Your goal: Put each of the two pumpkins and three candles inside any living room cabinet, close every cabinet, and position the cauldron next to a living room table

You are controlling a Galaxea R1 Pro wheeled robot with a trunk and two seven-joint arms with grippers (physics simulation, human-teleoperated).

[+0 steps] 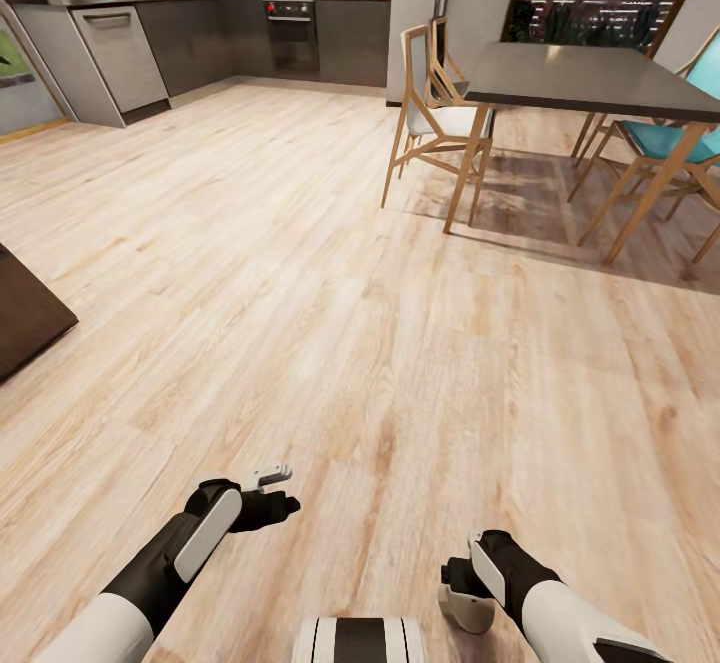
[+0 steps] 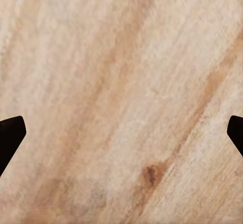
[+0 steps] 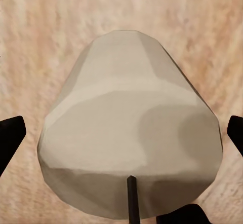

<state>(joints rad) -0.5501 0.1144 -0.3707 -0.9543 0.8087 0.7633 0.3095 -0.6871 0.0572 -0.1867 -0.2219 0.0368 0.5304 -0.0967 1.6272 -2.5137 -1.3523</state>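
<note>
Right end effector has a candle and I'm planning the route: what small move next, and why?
Probably turn the base left toward the dark cabinet corner. The right end effector holds a cream candle, while ahead lie wood floor, kitchen and dining table.

Dark cabinet [image 1: 25,313] corner — cut off at the picture's edge.

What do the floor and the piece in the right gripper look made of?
Floor: pale wood planks, matt, with visible grain and a knot. Candle in the right gripper: cream, smooth and waxy-looking, with a dark wick; likely wax.
</note>
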